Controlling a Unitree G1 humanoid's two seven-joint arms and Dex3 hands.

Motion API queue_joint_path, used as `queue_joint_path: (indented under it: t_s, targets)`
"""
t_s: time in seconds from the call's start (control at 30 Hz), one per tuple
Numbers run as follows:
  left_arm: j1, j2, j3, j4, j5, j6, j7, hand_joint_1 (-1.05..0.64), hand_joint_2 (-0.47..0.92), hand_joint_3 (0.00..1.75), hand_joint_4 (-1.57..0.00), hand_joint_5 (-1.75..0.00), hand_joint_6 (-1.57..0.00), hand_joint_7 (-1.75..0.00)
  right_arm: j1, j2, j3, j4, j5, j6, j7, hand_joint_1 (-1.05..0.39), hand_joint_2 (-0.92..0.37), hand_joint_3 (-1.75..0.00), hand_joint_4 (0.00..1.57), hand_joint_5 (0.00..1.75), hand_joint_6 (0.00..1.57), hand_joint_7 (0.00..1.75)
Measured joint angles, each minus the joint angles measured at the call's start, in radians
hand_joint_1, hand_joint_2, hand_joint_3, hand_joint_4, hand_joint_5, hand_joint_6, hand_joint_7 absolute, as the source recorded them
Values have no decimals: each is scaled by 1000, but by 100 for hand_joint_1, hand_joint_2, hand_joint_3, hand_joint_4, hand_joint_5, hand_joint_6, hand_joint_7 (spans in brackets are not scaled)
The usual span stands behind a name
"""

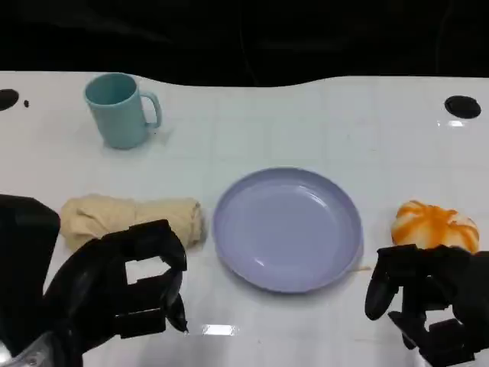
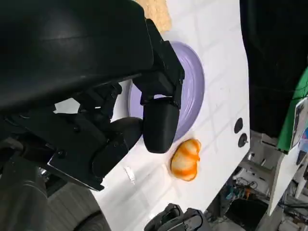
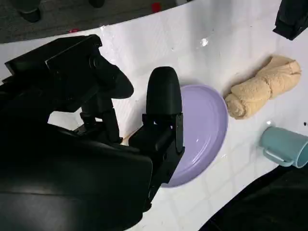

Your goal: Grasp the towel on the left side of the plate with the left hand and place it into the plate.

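A rolled beige towel (image 1: pixel 130 218) lies on the white table just left of the empty lavender plate (image 1: pixel 286 229). My left hand (image 1: pixel 126 287) hovers close in front of the towel, its fingers closed with nothing in them. My right hand (image 1: pixel 432 302) hangs at the near right of the plate, also empty with its fingers closed. The right wrist view shows the towel (image 3: pixel 262 86) beside the plate (image 3: pixel 204 125). In the left wrist view the plate (image 2: pixel 190 91) lies beyond my left hand's fingers (image 2: pixel 159 125).
A teal mug (image 1: pixel 118 109) stands at the far left, behind the towel. An orange-and-white striped round object (image 1: pixel 434 224) sits right of the plate, just beyond my right hand. The table's dark far edge runs across the back.
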Motion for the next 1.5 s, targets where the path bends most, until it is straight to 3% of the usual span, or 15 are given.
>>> queue_joint_path:
  t_s: [0.17,0.3,0.4,0.47,0.53,0.73,0.87,0.97,1.17,1.33,1.5]
  targets:
    - [-2,-1,1,-4,2,8,14,-7,56,124,-76,-175,-67,-163,0,0,0,0,0,1,0,3,-61,-103,70,169,68,142]
    - [-3,-8,2,-5,8,9,47,-5,56,121,-68,-169,-65,-139,-4,0,3,-3,-1,6,0,4,-60,-102,70,168,68,142]
    - [-3,-10,-1,-6,24,0,57,-8,54,113,-64,-151,-60,-112,-6,0,4,-3,-2,6,0,4,-60,-103,70,168,68,143]
    - [-2,-4,-9,-6,61,-32,58,-15,62,88,-62,-128,-64,-74,-7,1,5,-3,-2,6,-1,4,-60,-104,70,167,68,142]
    - [2,7,-35,-7,125,-93,59,-19,68,73,-61,-115,-70,-51,-10,2,7,-3,-2,6,-2,4,-60,-104,70,167,68,142]
    - [19,69,-102,7,315,-328,41,-23,89,37,-52,-86,-65,-22,-19,6,20,-3,-6,5,-7,3,-60,-102,70,166,68,142]
    - [9,140,-121,43,417,-454,-7,-31,92,28,-40,-80,-56,-14,-28,10,29,-3,-8,15,-16,4,-61,-100,69,166,68,142]
    - [-17,213,-143,62,531,-516,-30,-39,92,18,-21,-71,-45,-6,-29,10,36,-5,-11,15,-16,4,-62,-100,69,167,68,142]
    - [-115,365,-226,111,826,-609,-55,-48,92,8,-19,-51,-31,0,-30,11,35,-7,-10,15,-18,4,-61,-100,70,168,68,142]
    - [-190,387,-317,220,1025,-676,-57,-53,92,5,-15,-46,-27,0,-27,13,35,-8,-11,12,-19,3,-60,-101,69,168,68,142]
    - [-280,384,-407,322,1219,-675,-86,-60,92,1,-22,-40,-29,-1,-26,15,37,-12,-11,13,-23,3,-61,-101,69,168,68,143]
